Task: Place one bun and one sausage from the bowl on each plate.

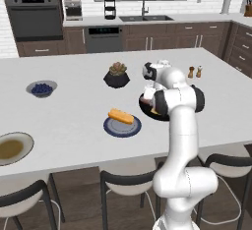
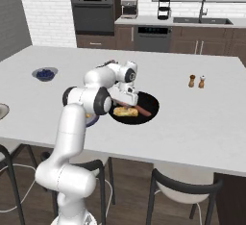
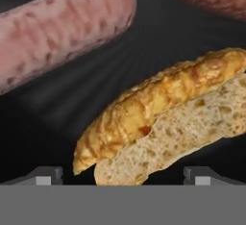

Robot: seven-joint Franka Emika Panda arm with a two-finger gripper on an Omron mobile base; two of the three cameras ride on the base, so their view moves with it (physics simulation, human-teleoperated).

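Hand view is showing my open gripper (image 3: 123,175) straddling a split bun (image 3: 163,118) beside two sausages (image 3: 62,31); my arm is hiding the bowl's (image 1: 145,110) right side in the left base view.

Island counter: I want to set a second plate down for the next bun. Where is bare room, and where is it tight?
Free: the white counter between the berry bowl and the blue plate with its bun; also the stretch right of the black bowl, below the shakers. Crowded: around the black bowl, where the open fingers hover over a bun and sausages.
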